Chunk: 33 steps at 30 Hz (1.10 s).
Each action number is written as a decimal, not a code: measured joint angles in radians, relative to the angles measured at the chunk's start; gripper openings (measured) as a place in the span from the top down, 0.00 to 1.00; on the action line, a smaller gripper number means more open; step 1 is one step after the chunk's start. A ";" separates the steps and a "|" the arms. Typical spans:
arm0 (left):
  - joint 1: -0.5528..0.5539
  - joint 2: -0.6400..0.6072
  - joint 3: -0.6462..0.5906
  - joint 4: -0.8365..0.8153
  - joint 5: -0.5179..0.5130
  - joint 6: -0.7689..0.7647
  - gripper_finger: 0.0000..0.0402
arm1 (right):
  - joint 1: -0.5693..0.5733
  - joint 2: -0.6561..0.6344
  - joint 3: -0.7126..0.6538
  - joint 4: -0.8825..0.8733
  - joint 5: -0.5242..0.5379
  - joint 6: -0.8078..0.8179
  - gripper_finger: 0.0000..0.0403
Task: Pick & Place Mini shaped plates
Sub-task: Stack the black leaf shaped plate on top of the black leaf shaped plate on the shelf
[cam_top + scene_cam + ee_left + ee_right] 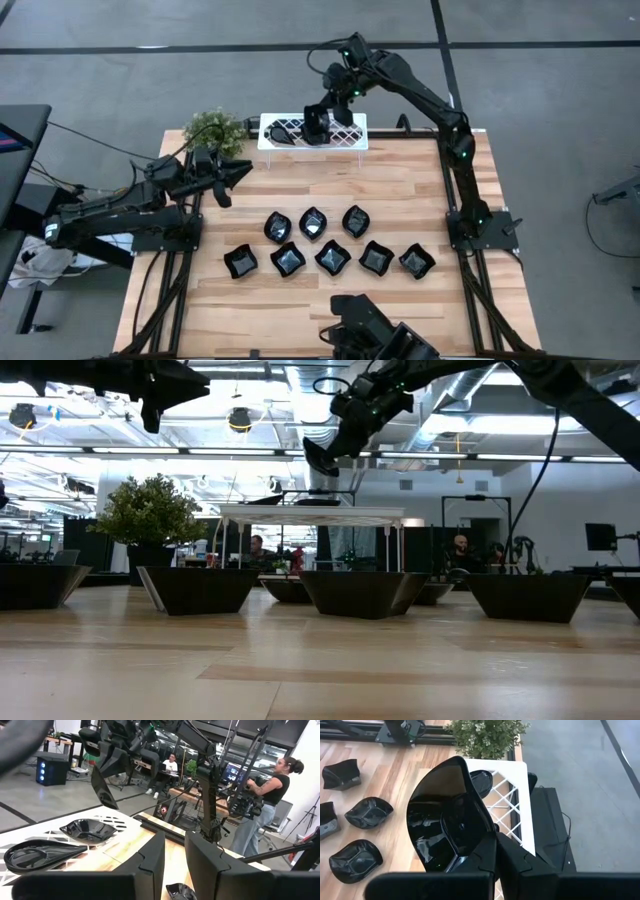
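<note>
- Pinched at its edge between the closed fingers (492, 852) of the right gripper (316, 124), a glossy black leaf-shaped plate (445, 815) fills the right wrist view, held steeply tilted.
- That right gripper hangs above the white lattice rack (352, 135) at the table's far edge; in the low view the plate shows raised clear of the rack top.
- On the rack lie two more black dishes: a slim teardrop plate (37, 855) and a rounded leaf-like plate (90, 829), side by side.
- Just beside the rack's left end stands a small green potted plant (214, 128).
- On the wooden table (400, 190) rest eight black mini plates in two rows: three rounded ones (313, 222) in the farther row, five wavy-edged squares (330, 258) in the nearer row.
- The left gripper (238, 175) hovers over the table's left far corner, near the plant, well apart from the plates; its fingers (150, 865) stand slightly parted with nothing between them.
</note>
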 joint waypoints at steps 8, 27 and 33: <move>0.000 0.000 0.000 0.000 0.000 0.000 0.81 | 0.004 0.000 0.000 0.043 -0.019 0.000 1.00; 0.000 0.000 0.000 0.010 0.000 0.000 0.81 | 0.002 -0.001 -0.117 0.086 -0.028 -0.036 1.00; 0.000 0.000 0.000 0.015 0.000 0.000 0.81 | -0.009 -0.001 -0.122 0.090 -0.029 -0.051 1.00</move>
